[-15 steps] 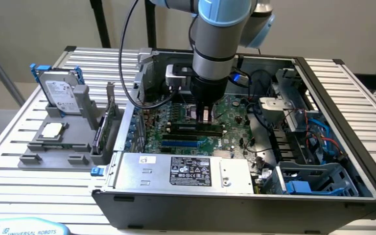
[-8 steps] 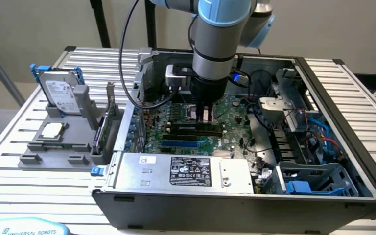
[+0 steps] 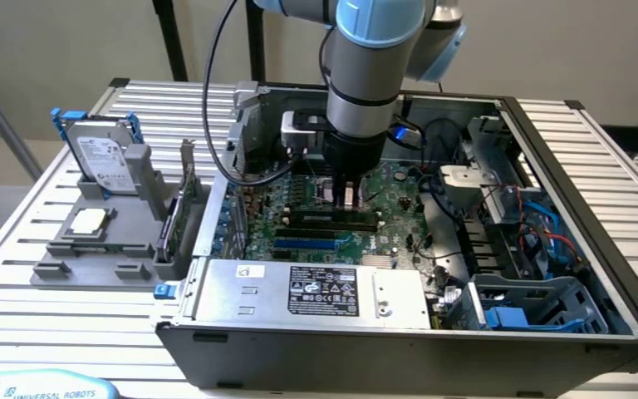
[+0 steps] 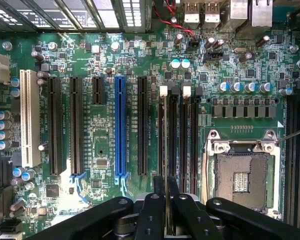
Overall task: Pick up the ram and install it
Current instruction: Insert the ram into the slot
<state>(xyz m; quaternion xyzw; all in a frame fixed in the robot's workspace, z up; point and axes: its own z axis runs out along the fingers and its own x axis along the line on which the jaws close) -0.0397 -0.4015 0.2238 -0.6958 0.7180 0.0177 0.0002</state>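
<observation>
My gripper [image 4: 166,182] is shut on the ram [image 4: 166,142], which I see edge-on as a thin pale strip between the two black fingers [image 4: 151,210]. The strip runs along the line of the first of the black memory slots [image 4: 161,125], the one with a white latch [image 4: 163,91] at its end. I cannot tell whether the stick is touching the slot. In the exterior view the gripper [image 3: 349,196] hangs straight down inside the open computer case [image 3: 585,166], just above the memory slots [image 3: 331,219] on the green motherboard [image 3: 391,187].
The empty processor socket [image 4: 242,180] lies beside the memory slots, and a blue expansion slot [image 4: 120,125] on their other side. The power supply [image 3: 308,291] fills the left half of the case front. Cables [image 3: 541,229] crowd the exterior view's right. A grey fixture [image 3: 86,253] holds a hard drive [image 3: 103,154] and a silver chip [image 3: 90,219].
</observation>
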